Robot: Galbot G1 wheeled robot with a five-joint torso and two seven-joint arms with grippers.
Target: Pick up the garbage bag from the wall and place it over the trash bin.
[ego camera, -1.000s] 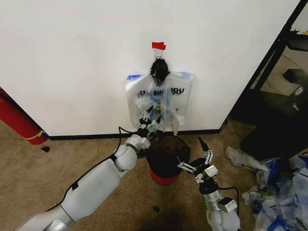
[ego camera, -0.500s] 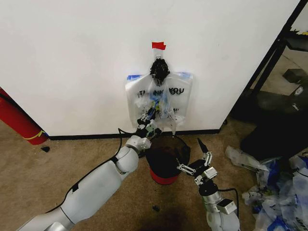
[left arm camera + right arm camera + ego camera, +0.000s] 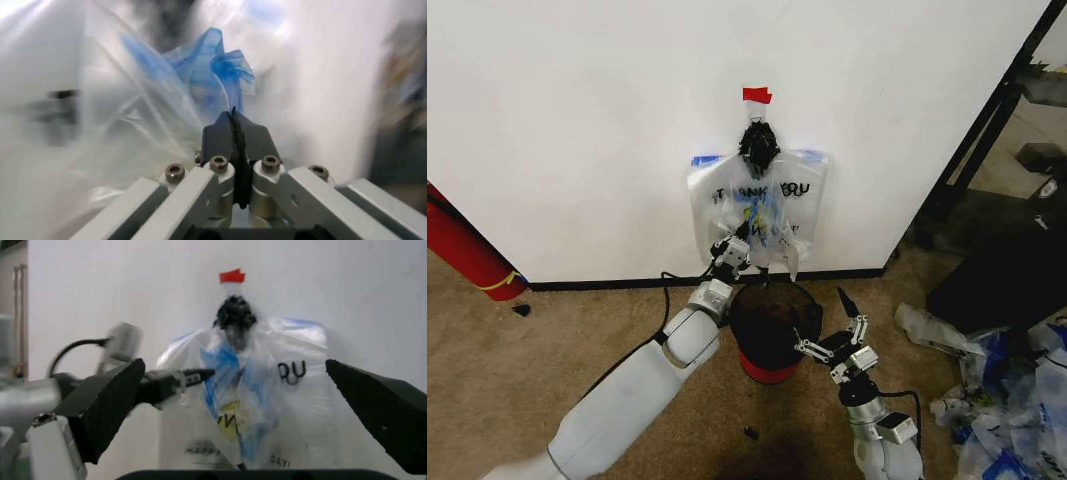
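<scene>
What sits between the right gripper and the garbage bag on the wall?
In the head view, the trash bin stands between the open right gripper and the garbage bag. The left gripper is shut at the bag.

My left gripper (image 3: 732, 250) meets the lower part of the garbage bag (image 3: 762, 205) hanging on the wall; my right gripper (image 3: 835, 335), fingers spread, hovers beside the trash bin (image 3: 772, 325).
</scene>
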